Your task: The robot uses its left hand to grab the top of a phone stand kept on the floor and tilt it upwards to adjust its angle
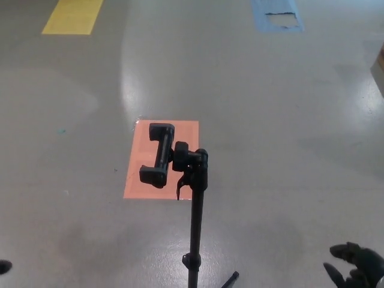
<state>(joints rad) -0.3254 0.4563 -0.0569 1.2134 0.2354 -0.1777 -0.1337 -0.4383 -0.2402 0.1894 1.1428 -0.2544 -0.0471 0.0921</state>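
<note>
head view | black metal-and-plastic phone stand upright on grey floor, its clamp head over an orange floor patch | likely light, stiff, top-heavy; take hold at clamp head | no containers | left hand barely visible at bottom left edge | right hand low right, fingers spread, empty

I see the black phone stand rising from the bottom centre, its empty clamp over an orange floor patch. My right hand sits bottom right, fingers spread, holding nothing. A sliver of my left hand shows at the bottom left edge. Yellow marking upper left, blue marking upper right.
</note>
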